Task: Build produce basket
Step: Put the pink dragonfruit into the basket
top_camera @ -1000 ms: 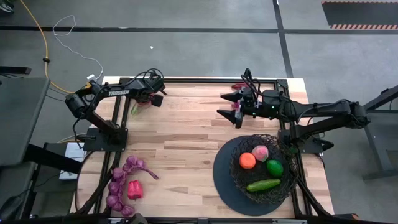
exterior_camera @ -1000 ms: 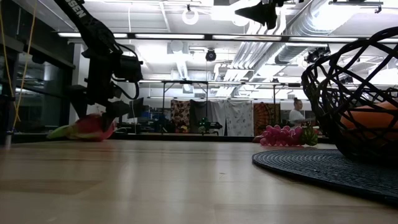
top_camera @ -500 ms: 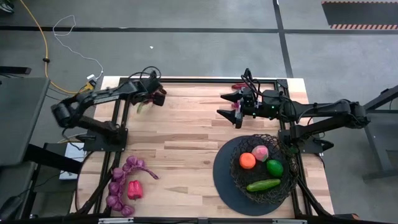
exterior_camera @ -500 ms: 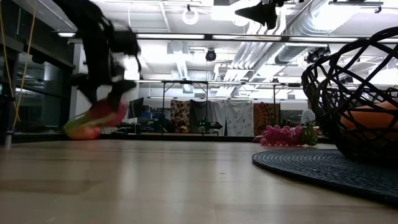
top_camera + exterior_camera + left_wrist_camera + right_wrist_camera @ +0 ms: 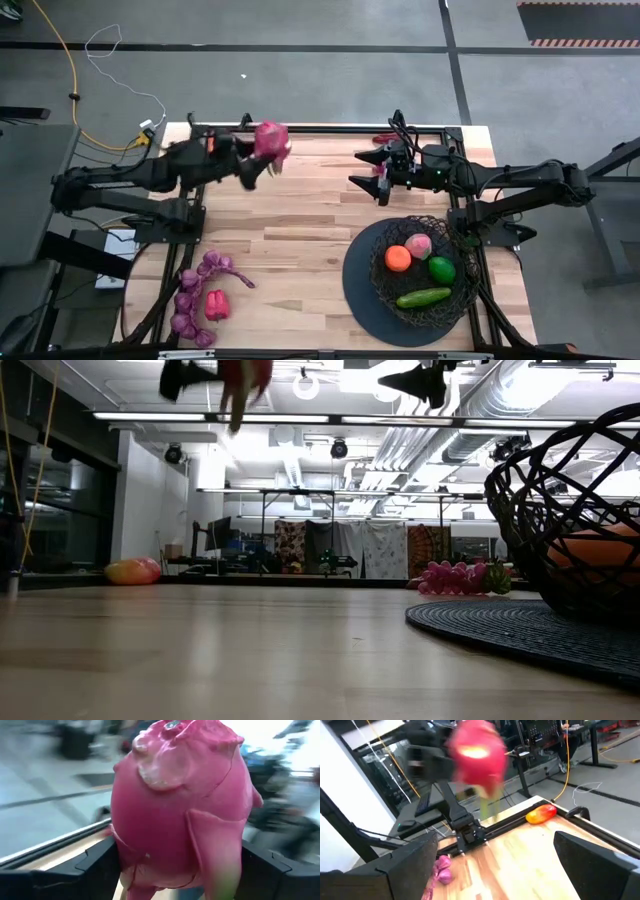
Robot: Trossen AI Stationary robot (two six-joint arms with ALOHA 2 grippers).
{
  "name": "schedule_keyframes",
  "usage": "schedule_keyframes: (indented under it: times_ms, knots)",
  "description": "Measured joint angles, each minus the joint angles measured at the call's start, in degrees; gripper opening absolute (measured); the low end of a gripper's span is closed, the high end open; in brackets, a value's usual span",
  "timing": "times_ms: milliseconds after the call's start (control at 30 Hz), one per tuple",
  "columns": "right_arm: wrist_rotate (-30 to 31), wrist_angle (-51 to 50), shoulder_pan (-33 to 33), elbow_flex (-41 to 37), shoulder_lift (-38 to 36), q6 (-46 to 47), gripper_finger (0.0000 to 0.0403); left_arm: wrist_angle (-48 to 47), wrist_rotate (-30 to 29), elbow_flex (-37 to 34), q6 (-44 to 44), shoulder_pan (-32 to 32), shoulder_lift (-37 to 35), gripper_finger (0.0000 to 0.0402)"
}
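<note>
The dragon fruit is cut off by the low view's top edge; the basket by its right edge.

1 basket, 4 fruits inside, 1 dragon fruit, 2 grippers.

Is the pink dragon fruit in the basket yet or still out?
Out. The left pincer holds the dragon fruit in the air above the table's far side, well away from the basket.
</note>
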Motion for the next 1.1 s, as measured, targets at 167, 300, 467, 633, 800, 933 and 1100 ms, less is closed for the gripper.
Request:
schedule_keyframes:
  times_ms: [167, 300, 467, 633, 800, 933, 1100]
  knots:
    - [-0.02, -0.18, 0.00, 0.01, 0.00, 1.36, 0.0387, 7.79, 0.72, 0.02, 2.82, -8.86, 0.86, 0.0296]
    - [1.47, -0.16, 0.02, -0.01, 0.00, 1.12, 0.0387, 11.38, 0.36, 0.02, 5.97, -12.97, 2.98, 0.0296]
    - [3.08, -0.18, 0.00, 0.00, 0.00, 0.96, 0.0387, 12.40, -0.91, 0.02, 6.15, -14.01, 4.29, 0.0296]
    - [2.98, -0.17, 0.02, 0.00, 0.00, 0.86, 0.0387, 12.38, -1.21, 0.02, 5.99, -14.00, 4.49, 0.0296]
    - [2.94, -0.18, 0.01, 0.01, 0.00, 2.62, 0.0387, 12.36, -2.01, 0.02, 5.99, -13.99, 4.49, 0.0296]
    - [2.59, -0.20, 0.00, 0.01, 0.00, 2.03, 0.0387, 12.36, -2.03, 0.02, 5.99, -13.99, 4.49, 0.0296]
    - [2.17, -0.19, 0.02, 0.01, 0.00, 2.19, 0.0387, 12.36, -2.03, 0.02, 5.99, -13.99, 4.50, 0.0296]
